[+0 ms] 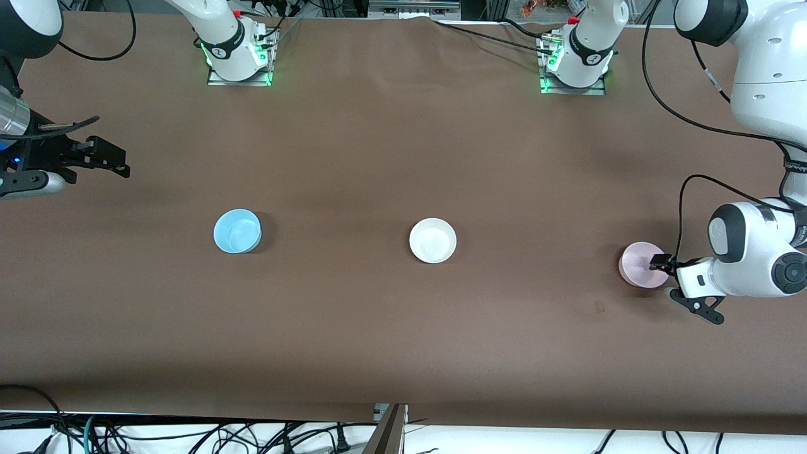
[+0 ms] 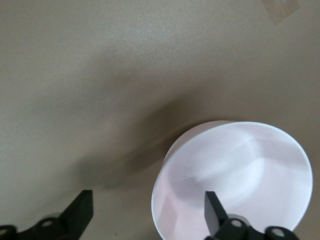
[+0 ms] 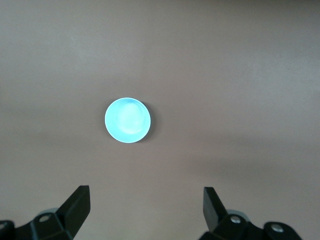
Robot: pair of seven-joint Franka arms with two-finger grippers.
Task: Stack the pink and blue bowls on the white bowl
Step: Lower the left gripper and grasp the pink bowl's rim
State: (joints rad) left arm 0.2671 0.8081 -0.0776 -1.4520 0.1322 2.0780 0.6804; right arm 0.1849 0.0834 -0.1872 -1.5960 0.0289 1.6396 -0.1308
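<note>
The pale pink round smooth plastic bowl [image 1: 640,265] lies nearest the front camera, upright on the matte brown table covering [image 1: 403,328] toward the left arm's end; its thin rim and shallow glossy hollow fill much of the left wrist view [image 2: 235,180]. The left gripper [image 1: 662,277] is low at this bowl, its white wrist pointing nearly straight down; its black fingers [image 2: 214,212] are spread wide, one fingertip inside the bowl's hollow and the other outside the wall over bare covering, so the rim stands between them ungrasped; whether the inner finger touches the plastic I cannot tell.

The plain white round plastic bowl [image 1: 432,240] sits mid-table, a little farther from the front camera, open side up. The light sky-blue round plastic bowl [image 1: 237,231] stands toward the right arm's end, well apart from the white one, its inside faintly shiny [image 3: 127,120]; all three bowls are alike in size and shape.

The right gripper [image 1: 94,161] waits high over the table's edge at the right arm's end, its black fingers [image 3: 77,202] released and parted, holding nothing.
</note>
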